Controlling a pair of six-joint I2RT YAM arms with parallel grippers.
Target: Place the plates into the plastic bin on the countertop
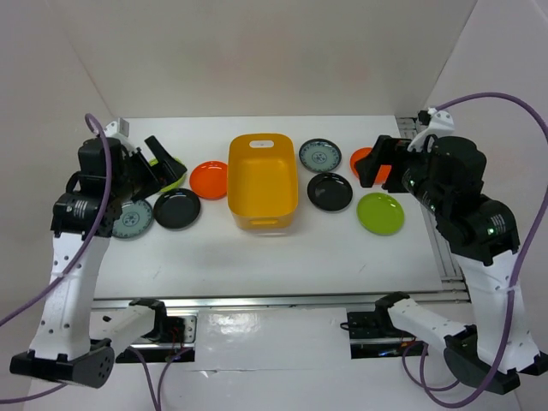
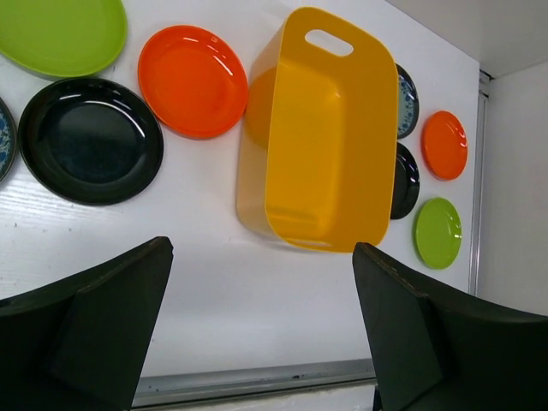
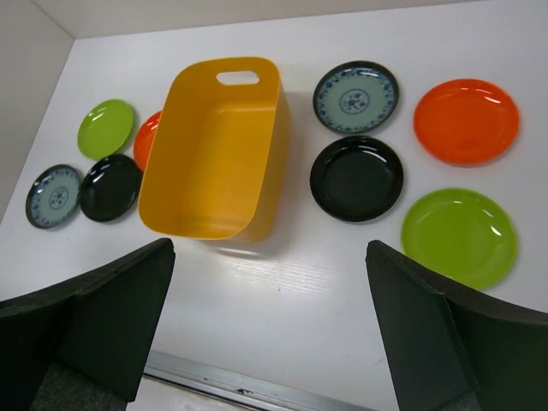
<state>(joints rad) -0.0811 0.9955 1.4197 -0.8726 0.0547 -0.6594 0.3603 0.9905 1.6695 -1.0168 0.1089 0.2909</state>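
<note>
On the table [image 1: 257,257], nothing done yet.
Bin [image 1: 262,184] empty, eight plates [image 1: 380,213] outside; my left claw [image 2: 261,334] and right claw [image 3: 270,330] are apart, empty.

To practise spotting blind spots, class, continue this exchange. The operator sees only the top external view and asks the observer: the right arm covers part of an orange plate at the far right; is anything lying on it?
Observer: No. The right wrist view shows the orange plate whole and bare.
Operator: Are the right fingers open?
Observer: Yes, they stand wide apart with nothing between them.
Operator: And the lime green plate on the left, half hidden?
Observer: The left wrist view shows it bare, though the frame edge cuts it off.
</note>
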